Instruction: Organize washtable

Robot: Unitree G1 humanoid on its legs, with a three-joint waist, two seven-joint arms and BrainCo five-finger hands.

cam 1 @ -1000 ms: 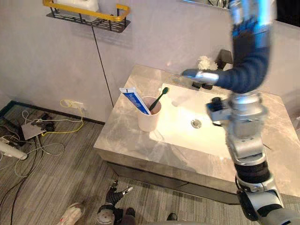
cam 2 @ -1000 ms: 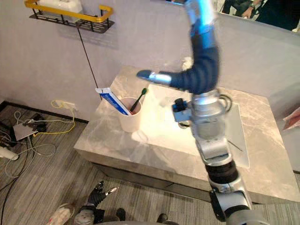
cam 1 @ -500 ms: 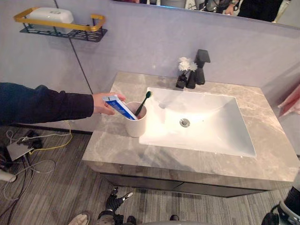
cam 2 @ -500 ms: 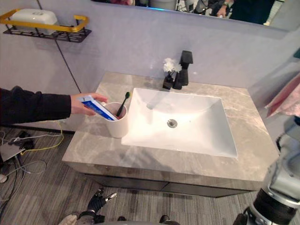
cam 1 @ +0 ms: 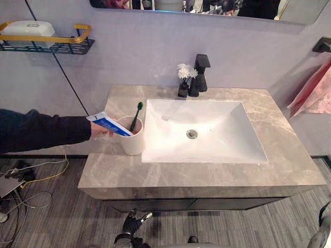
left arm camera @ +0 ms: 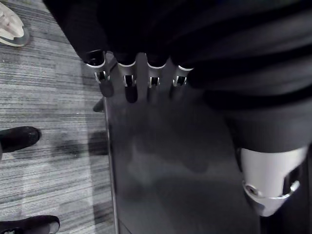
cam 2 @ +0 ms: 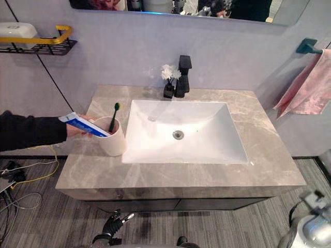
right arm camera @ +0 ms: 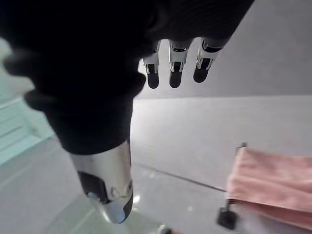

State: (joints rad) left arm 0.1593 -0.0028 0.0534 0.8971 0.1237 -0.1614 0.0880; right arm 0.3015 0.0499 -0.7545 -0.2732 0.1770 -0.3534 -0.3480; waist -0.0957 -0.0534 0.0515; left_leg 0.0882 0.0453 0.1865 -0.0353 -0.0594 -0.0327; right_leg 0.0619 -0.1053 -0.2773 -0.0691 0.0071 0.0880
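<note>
My left robot hand (left arm camera: 130,83) hangs low by the grey striped floor (left arm camera: 48,97), its fingers straight and released, holding nothing. My right robot hand (right arm camera: 175,68) is likewise released and empty. On the grey marble table (cam 1: 207,175), just left of the white rectangular sink (cam 1: 217,144), stands a white cup (cam 1: 130,145). It holds a black, green-headed toothbrush (cam 1: 136,114) and a tilted blue-and-white toothpaste tube (cam 1: 109,124), which a person's hand (cam 1: 97,130) grips. Behind the sink, a black faucet (cam 1: 199,72) stands beside a small black vase of white flowers (cam 1: 183,82).
</note>
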